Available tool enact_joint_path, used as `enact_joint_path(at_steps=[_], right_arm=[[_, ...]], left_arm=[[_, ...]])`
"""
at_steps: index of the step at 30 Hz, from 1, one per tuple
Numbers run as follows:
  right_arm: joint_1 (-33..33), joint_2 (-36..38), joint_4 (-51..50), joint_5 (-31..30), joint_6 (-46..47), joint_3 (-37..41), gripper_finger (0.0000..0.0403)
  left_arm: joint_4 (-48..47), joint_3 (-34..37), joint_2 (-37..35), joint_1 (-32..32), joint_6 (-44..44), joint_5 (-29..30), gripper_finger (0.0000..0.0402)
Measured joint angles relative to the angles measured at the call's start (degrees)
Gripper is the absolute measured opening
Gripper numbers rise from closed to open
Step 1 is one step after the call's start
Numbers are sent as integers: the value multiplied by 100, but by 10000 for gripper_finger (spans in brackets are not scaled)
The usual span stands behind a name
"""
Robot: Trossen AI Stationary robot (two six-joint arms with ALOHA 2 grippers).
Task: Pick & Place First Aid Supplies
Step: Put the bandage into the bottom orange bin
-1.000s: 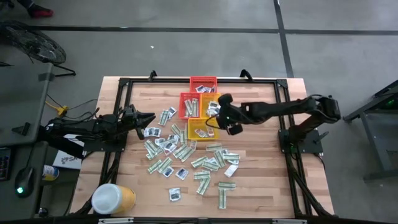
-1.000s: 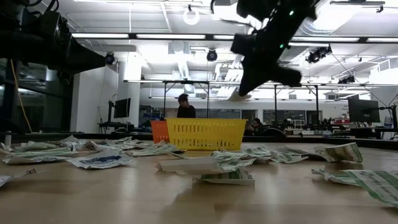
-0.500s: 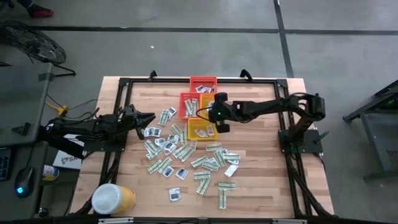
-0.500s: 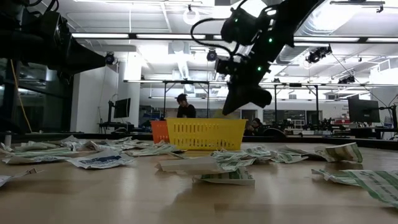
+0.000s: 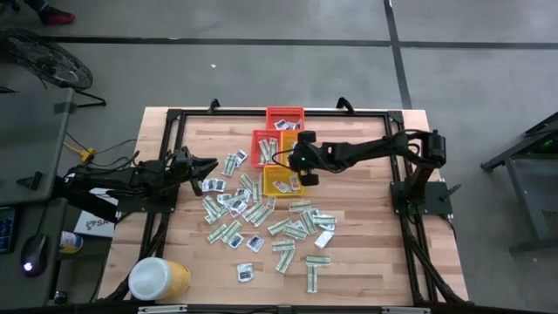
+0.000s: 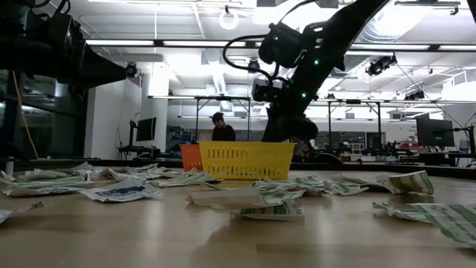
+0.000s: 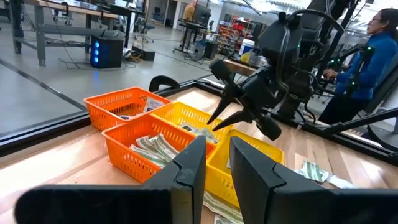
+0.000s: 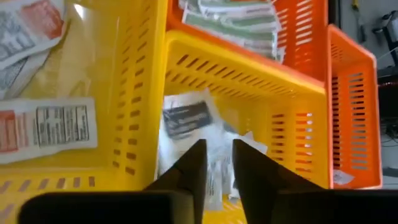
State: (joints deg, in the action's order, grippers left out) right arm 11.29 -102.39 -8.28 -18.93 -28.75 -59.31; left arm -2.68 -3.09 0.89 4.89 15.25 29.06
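Yellow plastic fills our right wrist view: the right gripper [image 8: 214, 162] hangs just above a yellow basket [image 8: 249, 81], its dark fingers [image 8: 189, 165] parted by a narrow gap with nothing between them, and white packets [image 8: 186, 121] with dark print lie in the basket directly beneath. A second ago, in the high view, we saw this gripper right of centre, beyond the baskets' right edge; now the right gripper [image 5: 302, 162] sits further left, over the cluster of baskets [image 5: 281, 161] in the upper middle of the frame. In the low view it has come down from the top of the frame to just above the rim of the yellow basket [image 6: 245, 160]. The first aid supplies [image 5: 261, 227] lie scattered over the wooden table [image 5: 366, 262] across the centre and lower centre, as before. The left gripper [image 5: 202, 166] waits at middle left where it was, its fingers [image 7: 189, 165] slightly apart and holding nothing.
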Motion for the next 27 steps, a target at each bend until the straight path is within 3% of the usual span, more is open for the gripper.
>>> enact_joint_path(at_steps=[7,10,19,27], right_arm=[[-232,325,-221,-720,44,0,119],[-343,628,-664,-860,529,-1,123],[-401,1169,-2524,766,3902,15,123],[-584,1185,-3075,1667,6157,22,123]], left_arm=[[0,0,-2,2,1,0,73],[0,0,0,0,2,-1,73],[0,1,-2,0,-1,-2,73],[0,2,-2,1,0,0,73]])
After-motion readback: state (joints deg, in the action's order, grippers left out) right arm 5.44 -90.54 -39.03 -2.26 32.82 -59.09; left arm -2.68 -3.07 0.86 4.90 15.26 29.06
